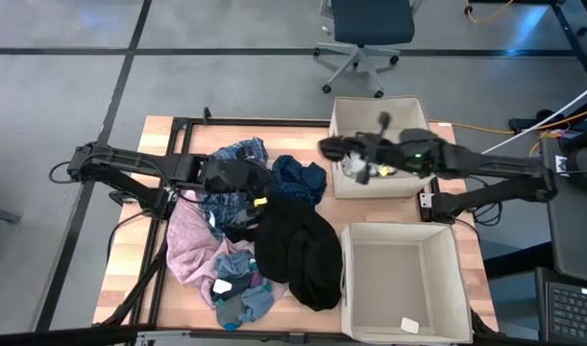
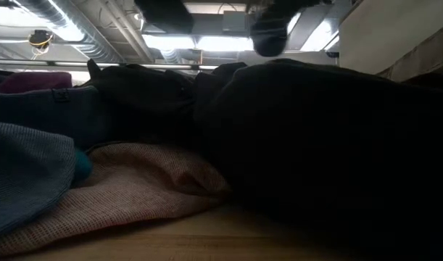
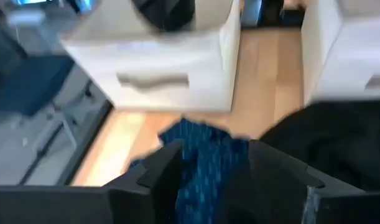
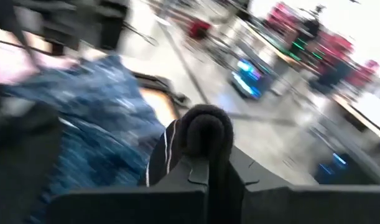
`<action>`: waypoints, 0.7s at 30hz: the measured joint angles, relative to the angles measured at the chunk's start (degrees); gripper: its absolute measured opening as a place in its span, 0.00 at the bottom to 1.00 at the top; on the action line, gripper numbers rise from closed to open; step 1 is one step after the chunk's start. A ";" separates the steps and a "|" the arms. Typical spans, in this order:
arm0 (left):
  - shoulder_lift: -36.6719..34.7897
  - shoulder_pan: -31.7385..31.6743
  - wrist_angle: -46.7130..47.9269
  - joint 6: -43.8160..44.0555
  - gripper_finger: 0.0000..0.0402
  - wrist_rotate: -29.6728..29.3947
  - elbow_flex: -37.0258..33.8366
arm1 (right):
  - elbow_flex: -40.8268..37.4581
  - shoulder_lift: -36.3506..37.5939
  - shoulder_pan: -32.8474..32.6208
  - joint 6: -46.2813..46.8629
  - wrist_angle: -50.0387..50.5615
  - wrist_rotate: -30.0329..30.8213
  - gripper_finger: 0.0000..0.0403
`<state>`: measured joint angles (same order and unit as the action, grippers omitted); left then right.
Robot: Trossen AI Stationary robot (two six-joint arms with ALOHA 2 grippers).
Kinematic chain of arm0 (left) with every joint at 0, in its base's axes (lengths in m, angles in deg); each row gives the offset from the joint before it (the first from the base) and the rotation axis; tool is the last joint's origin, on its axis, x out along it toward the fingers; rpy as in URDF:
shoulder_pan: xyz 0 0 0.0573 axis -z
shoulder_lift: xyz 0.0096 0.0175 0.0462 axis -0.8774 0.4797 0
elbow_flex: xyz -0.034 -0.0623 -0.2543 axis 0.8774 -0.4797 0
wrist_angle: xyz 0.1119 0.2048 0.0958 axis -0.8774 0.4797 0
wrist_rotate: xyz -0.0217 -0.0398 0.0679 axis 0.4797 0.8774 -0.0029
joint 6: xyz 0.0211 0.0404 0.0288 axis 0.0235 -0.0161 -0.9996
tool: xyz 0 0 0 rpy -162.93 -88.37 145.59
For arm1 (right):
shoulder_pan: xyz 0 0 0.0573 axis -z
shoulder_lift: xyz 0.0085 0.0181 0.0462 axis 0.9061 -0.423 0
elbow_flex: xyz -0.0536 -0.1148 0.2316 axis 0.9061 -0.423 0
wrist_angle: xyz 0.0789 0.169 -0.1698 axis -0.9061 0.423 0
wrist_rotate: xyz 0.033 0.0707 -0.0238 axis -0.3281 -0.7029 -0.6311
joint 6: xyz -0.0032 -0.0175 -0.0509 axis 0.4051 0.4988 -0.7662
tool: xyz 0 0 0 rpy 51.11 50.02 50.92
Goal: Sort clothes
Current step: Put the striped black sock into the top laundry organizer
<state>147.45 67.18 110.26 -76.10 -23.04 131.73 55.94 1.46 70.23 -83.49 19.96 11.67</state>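
Left arm reaches in from the tabletop's left edge. Left tool sits over the top of the clothes heap, beside the blue plaid garment. In the left wrist view its two dark fingers stand apart with nothing gripped between them; the navy dotted garment lies just past them, black cloth beside it.

Clothes heap fills the middle of the tabletop. Pale pink garment spreads at the heap's left side. Grey-teal pieces with a white tag lie at the near edge. Navy dotted garment lies at the heap's far right, close to the far bin. Large black garment covers the heap's right side, touching the near bin's wall. Low view: pink knit and black cloth both rest on the wood.

Two square beige fabric bins stand on the right half. Far bin holds some light and dark cloth, partly hidden by the arm. Near bin holds one small white item.

Right arm comes in from the right, across the far bin. Right tool is over that bin's left rim, fingers pinched together on a small black striped garment.
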 joint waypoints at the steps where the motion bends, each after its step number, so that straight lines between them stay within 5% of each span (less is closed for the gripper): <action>1: 0.01 0.00 1.33 0.84 0.44 0.01 -0.01 | 0.00 1.60 0.00 0.60 2.33 2.64 0.02; 10: 0.29 0.00 7.06 6.52 0.43 -0.02 -0.01 | 0.02 11.02 0.02 12.32 23.14 25.95 0.08; 21: 0.29 0.61 8.13 9.07 0.43 -0.07 -0.01 | -0.39 9.25 4.11 25.97 36.15 29.67 0.09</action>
<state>147.75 67.79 118.38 -67.03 -23.10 131.72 55.56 10.70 74.35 -57.52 56.11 41.34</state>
